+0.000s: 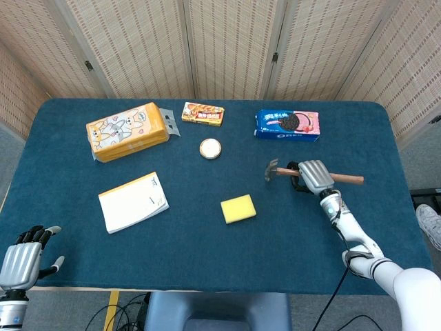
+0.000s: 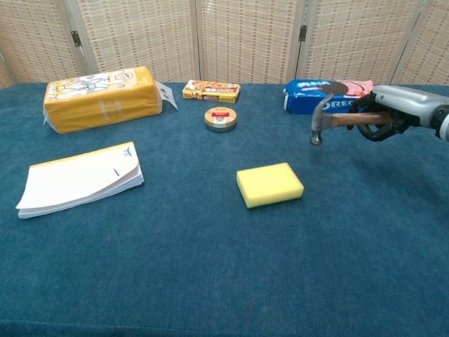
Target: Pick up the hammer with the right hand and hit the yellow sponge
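Aloft, hammer (image 2: 330, 120) (steel head, wooden handle), right hand (image 2: 393, 112) gripping it

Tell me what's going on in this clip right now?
The right hand grips the hammer by its wooden handle and holds it raised above the table, head pointing toward the middle. The yellow sponge lies flat on the blue cloth, nearer the front and to the left of the hammer head, not yet struck. The left hand hangs off the near left edge of the table, holding nothing.
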Controlling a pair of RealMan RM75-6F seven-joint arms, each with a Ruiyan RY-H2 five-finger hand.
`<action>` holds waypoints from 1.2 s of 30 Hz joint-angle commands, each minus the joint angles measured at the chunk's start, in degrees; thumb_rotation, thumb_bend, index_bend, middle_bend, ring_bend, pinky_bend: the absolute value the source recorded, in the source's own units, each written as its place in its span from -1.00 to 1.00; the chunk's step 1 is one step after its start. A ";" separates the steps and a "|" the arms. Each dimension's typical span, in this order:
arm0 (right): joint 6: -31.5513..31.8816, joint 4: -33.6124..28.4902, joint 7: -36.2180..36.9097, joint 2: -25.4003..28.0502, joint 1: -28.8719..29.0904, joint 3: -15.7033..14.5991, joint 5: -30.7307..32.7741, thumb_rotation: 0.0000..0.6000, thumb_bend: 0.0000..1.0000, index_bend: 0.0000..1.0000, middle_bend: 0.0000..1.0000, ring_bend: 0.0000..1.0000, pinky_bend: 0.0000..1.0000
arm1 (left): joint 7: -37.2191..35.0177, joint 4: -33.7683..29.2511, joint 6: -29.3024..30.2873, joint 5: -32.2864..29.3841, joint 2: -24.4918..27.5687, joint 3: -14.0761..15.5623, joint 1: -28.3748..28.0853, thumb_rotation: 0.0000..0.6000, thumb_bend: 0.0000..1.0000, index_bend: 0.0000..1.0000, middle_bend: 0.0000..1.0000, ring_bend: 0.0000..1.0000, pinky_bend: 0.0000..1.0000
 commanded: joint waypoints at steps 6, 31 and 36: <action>5.52 -4.08 6.79 2.08 -1.05 -3.14 -5.43 1.00 1.00 0.74 0.85 0.54 0.60 | 0.71 -0.47 0.26 -0.04 0.08 -0.16 -0.04 1.00 -0.42 -0.41 -0.28 -0.59 -0.46; 12.96 -14.95 -7.14 3.95 -0.25 -4.82 -11.45 1.00 1.00 0.74 0.87 0.57 0.61 | 0.76 -0.41 1.02 0.38 -0.35 -0.07 0.15 1.00 -0.42 -0.41 -0.28 -0.59 -0.46; 11.50 -13.13 -9.42 2.99 0.09 -5.48 -11.48 1.00 1.00 0.74 0.87 0.57 0.61 | 0.36 -0.03 1.09 0.18 -0.30 0.09 0.45 1.00 -0.42 -0.41 -0.28 -0.59 -0.46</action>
